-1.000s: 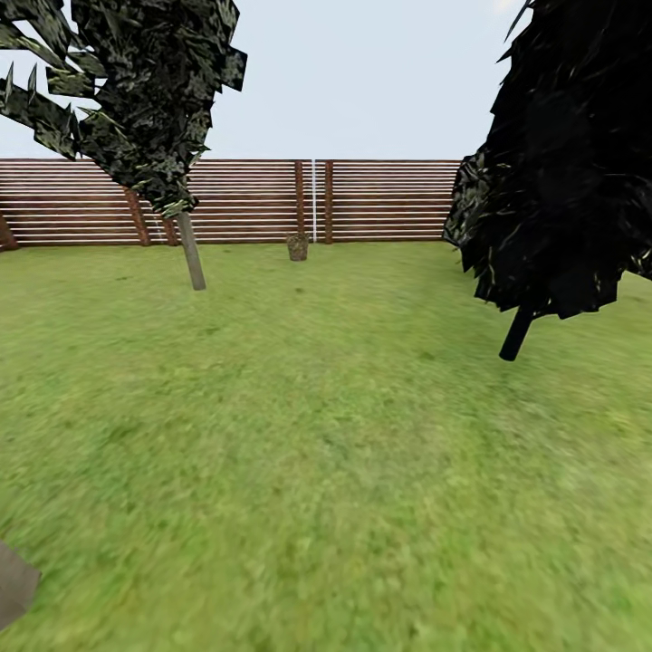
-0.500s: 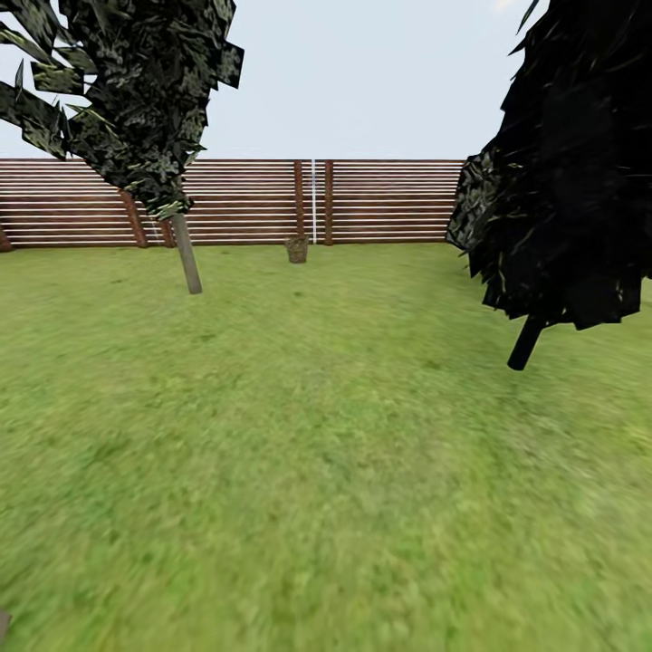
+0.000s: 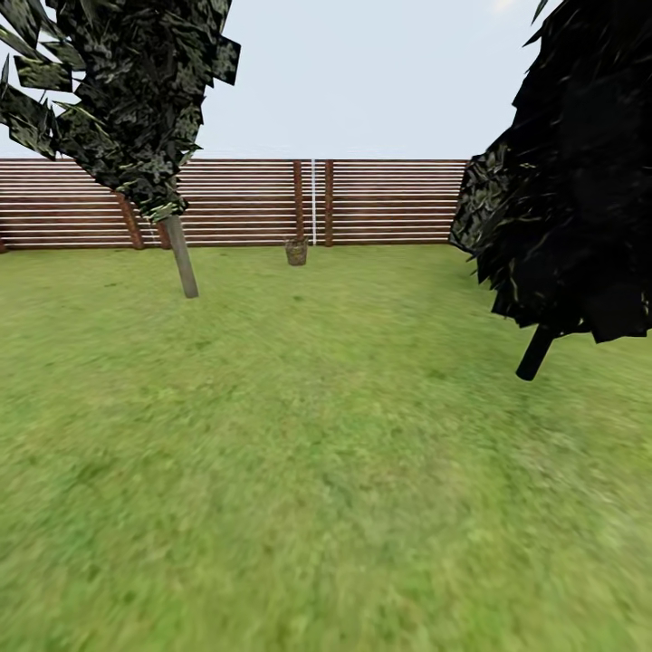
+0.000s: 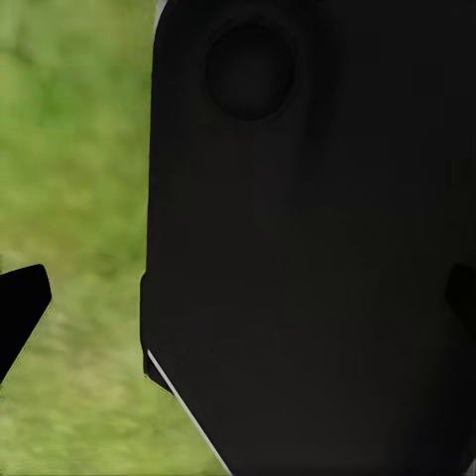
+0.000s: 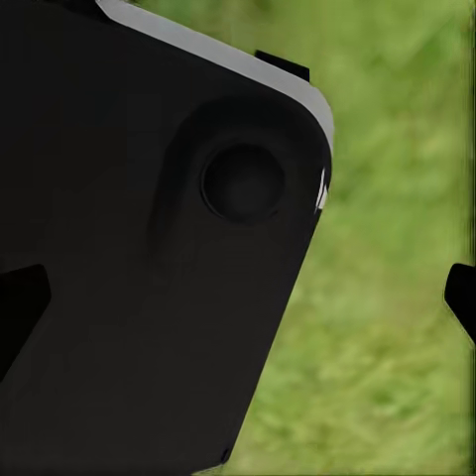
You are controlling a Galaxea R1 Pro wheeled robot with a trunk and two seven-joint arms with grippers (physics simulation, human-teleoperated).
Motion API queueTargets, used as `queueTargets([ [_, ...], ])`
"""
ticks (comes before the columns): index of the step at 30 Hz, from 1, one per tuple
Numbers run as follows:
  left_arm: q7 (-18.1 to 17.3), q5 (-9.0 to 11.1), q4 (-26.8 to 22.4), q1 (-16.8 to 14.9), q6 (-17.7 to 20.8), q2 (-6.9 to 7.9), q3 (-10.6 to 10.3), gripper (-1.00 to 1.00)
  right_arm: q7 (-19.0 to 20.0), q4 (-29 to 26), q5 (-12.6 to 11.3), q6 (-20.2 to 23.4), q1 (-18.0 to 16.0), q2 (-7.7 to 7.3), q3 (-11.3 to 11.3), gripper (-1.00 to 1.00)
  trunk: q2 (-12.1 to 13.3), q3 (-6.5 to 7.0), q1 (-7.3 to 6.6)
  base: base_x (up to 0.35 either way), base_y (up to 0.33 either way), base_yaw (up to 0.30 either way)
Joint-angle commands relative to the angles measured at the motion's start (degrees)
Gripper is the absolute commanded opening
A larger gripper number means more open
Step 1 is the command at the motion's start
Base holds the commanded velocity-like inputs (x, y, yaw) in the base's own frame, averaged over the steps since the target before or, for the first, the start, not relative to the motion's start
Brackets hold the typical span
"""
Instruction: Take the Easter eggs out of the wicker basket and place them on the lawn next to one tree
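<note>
The wicker basket [image 3: 296,251] stands far off on the lawn [image 3: 326,471], just before the slatted wooden fence [image 3: 235,201]; its contents are too small for us to make out. Left of it rises the tree [image 3: 182,256] with a pale trunk; a black-foliaged tree [image 3: 570,172] stands well apart at right. In the wrist views we see dark robot housing [image 4: 317,238] against grass, with black fingertips [image 4: 22,312] [image 5: 461,297] at the picture edges. Both end effectors are open.
</note>
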Motion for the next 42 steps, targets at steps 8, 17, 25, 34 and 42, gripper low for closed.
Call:
queueTargets([
  [8, 0.03, 0.08, 0.00, -0.01, -0.14, -0.02, 0.33, 1.00, -0.01, 0.04, 0.25, -0.15, -0.03, -0.01, 0.03, 1.00, -0.02, -0.04, 0.03, 0.327, 0.000, 0.000],
  [17, 0.02, 0.08, 0.00, -0.01, -0.14, -0.02, 0.33, 1.00, -0.01, 0.04, 0.22, -0.15, -0.06, -0.01, 0.03, 1.00, -0.02, -0.04, 0.03, 0.327, 0.000, 0.000],
  [25, 0.02, 0.08, 0.01, -0.01, -0.14, -0.02, 0.33, 1.00, -0.01, 0.04, 0.23, -0.17, -0.05, -0.01, 0.03, 1.00, -0.02, -0.04, 0.03, 0.327, 0.000, 0.000],
  [34, 0.02, 0.08, -0.01, -0.01, -0.14, -0.02, 0.33, 1.00, -0.01, 0.04, 0.23, -0.15, -0.05, -0.01, 0.03, 1.00, -0.02, -0.04, 0.03, 0.327, 0.000, 0.000],
  [42, 0.04, 0.08, 0.00, -0.01, -0.14, -0.02, 0.33, 1.00, -0.01, 0.04, 0.22, -0.16, -0.03, -0.01, 0.03, 1.00, -0.02, -0.04, 0.03, 0.327, 0.000, 0.000],
])
